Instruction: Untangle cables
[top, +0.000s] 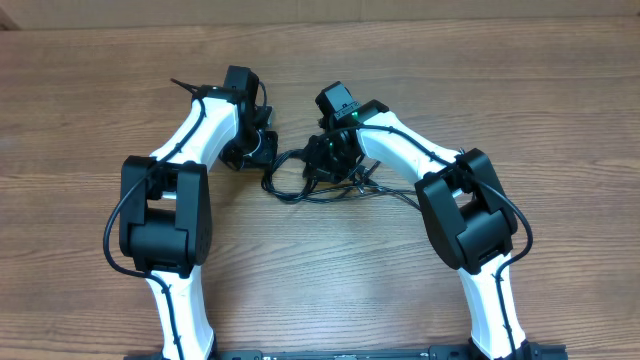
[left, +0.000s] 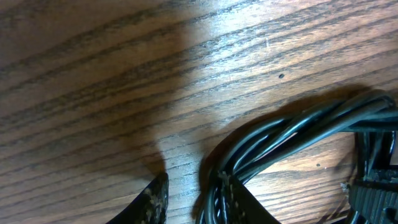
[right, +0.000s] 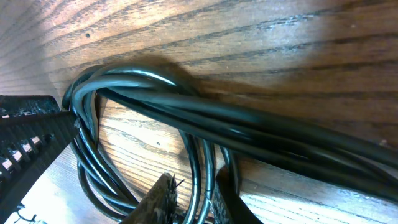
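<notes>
The cables (top: 300, 182) are a tangle of thin black cords on the wooden table between my two arms. My left gripper (top: 262, 150) is at the bundle's left end. In the left wrist view its fingers (left: 155, 200) stand apart, with the cables (left: 298, 127) against the right finger and bare wood beside the left one. My right gripper (top: 332, 160) is over the bundle's right part. In the right wrist view, the right gripper (right: 198, 199) is partly open over two strands of the cables (right: 249, 130), which loop away to the left.
The wooden table (top: 320, 300) stretches all around the tangle. A ribbed black part of the other arm (right: 31, 140) lies close to the loop at the left of the right wrist view. Both arms' white links angle inward from the near edge.
</notes>
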